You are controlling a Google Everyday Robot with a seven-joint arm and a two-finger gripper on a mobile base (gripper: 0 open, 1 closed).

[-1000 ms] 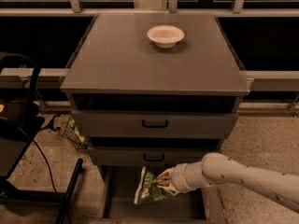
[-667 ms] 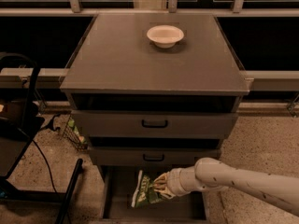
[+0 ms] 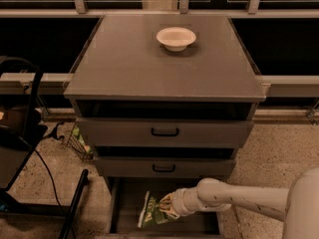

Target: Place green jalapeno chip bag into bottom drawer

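- The green chip bag (image 3: pixel 153 214) is hanging low inside the open bottom drawer (image 3: pixel 128 199). It is standing on edge and leaning a little, and I cannot tell whether it is touching the drawer floor.
- It is looking light, soft and crinkly. The foil is bending rather than keeping a shape, it is probably slippery, and the chips inside would be breaking under a hard squeeze. A gentle pinch on a flat edge or seam is seeming the safest hold.
- The end effector (image 3: pixel 168 210) is sitting at the bag's right edge and appears to be closed on it. The white arm (image 3: pixel 239 203) is reaching in from the right.
- The drawer floor is showing flat and grey to the left of the bag, with low side walls, so the bag is having room to lie down.
- Going left to right around it:
  - A black frame (image 3: pixel 34 98) is standing on the speckled floor (image 3: pixel 279 153).
  - A wire basket (image 3: pixel 77 141) is sitting beside the cabinet.
  - Two closed drawer fronts (image 3: pixel 164 132) with black handles are sitting above the open drawer.
  - A white bowl (image 3: pixel 176 38) is resting toward the back of the desk (image 3: pixel 149 73).
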